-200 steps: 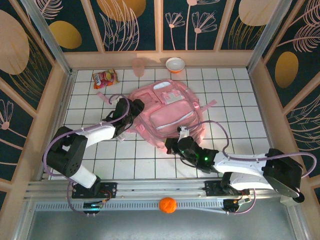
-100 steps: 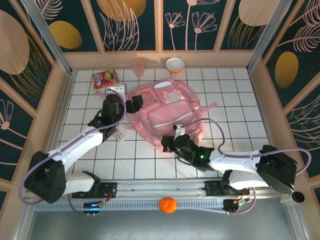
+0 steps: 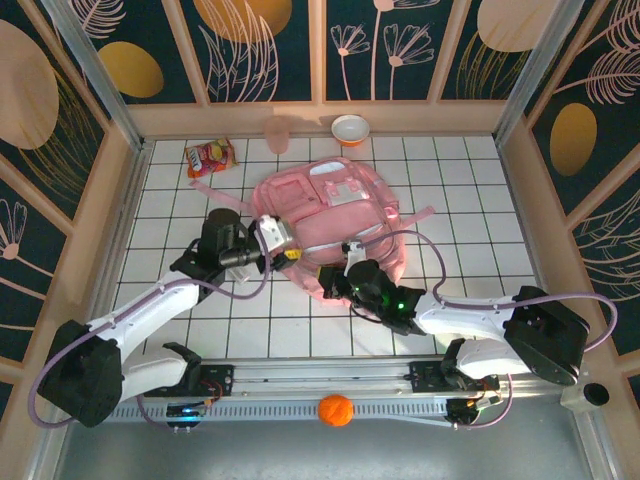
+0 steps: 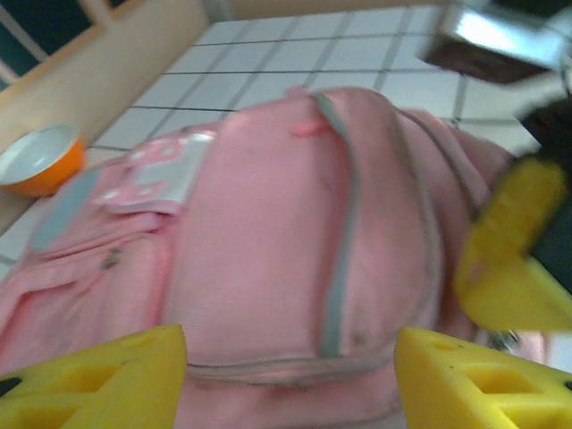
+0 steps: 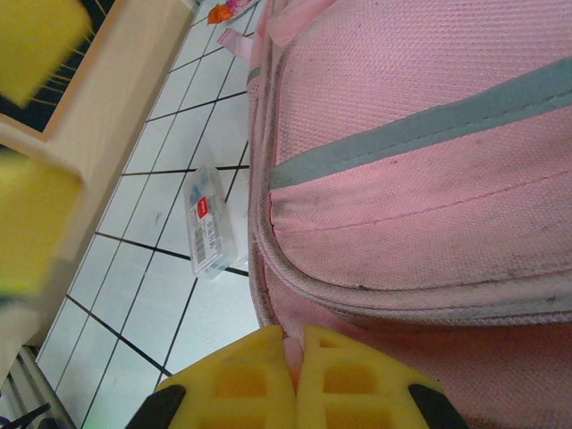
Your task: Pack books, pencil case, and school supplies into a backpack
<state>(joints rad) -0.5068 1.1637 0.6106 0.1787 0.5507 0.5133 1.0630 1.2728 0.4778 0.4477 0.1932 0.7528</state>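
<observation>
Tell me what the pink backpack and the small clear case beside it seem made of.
The backpack looks like matte woven fabric: fine weave grain and stitched seams show. The pencil case looks like glossy clear plastic, probably rigid: it is see-through with bright edges.

Matt, coarse-woven cloth backpack [image 5: 420,71]

A red-and-yellow snack packet [image 3: 211,157] lies flat on the white tiled table [image 3: 470,190] near its far left corner. To its right, a pale pink cup [image 3: 277,133] and an orange bowl [image 3: 350,129] with a white inside stand upright along the far wooden wall [image 3: 420,119], near each other but not touching. An orange ball [image 3: 336,410] rests off the tiles, just beyond the metal rail [image 3: 300,378] at the near edge.
</observation>
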